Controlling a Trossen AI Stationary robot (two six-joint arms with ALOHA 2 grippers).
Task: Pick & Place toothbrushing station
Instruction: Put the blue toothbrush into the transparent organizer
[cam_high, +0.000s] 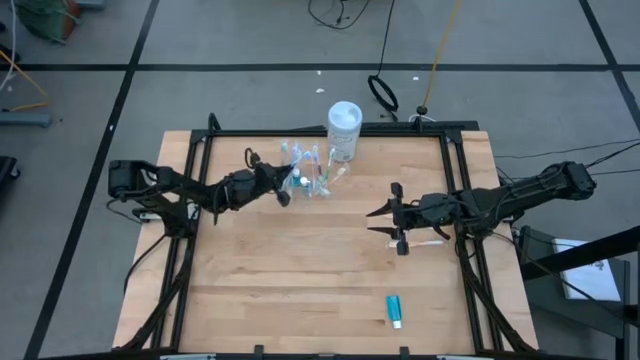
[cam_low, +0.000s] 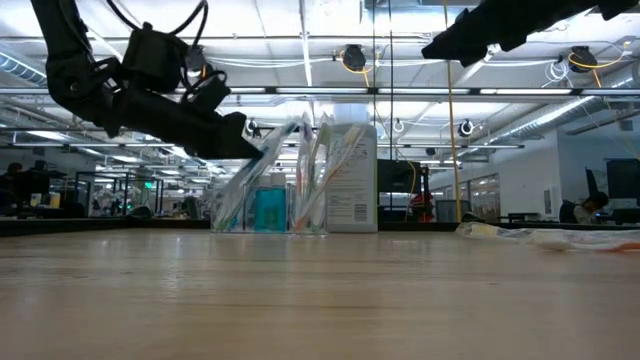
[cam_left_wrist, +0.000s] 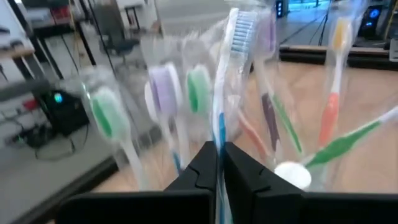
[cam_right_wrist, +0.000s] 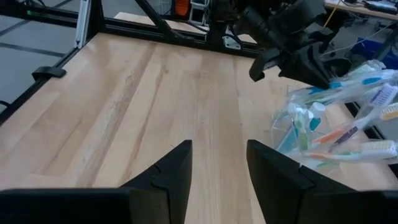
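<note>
The toothbrushing station (cam_high: 315, 178), a clear plastic holder stuffed with several toothbrushes, stands on the wood at the far middle of the table, also seen in the low view (cam_low: 285, 195) and the right wrist view (cam_right_wrist: 323, 134). My left gripper (cam_high: 287, 187) reaches it from the table's left, shut on a blue-and-white toothbrush (cam_left_wrist: 239, 37). My right gripper (cam_high: 385, 222) hangs open above the table's right half, well clear of the station, with only bare wood between its fingers (cam_right_wrist: 219, 165). My left gripper pinches the toothbrush's handle (cam_left_wrist: 218, 134) between its two fingers. The fingers come nearly level from the table's left. The brush runs on past the fingertips, slanting upward, bristle head farthest out, over the station (cam_low: 285, 135). Whether the brush touches the holder, I cannot tell.
A white lidded tub (cam_high: 345, 125) stands right behind the station at the far edge. A blue tube (cam_high: 395, 310) lies near the front right. A flat whitish packet (cam_high: 432, 242) lies under the right arm. Bare wood fills the middle and near left.
</note>
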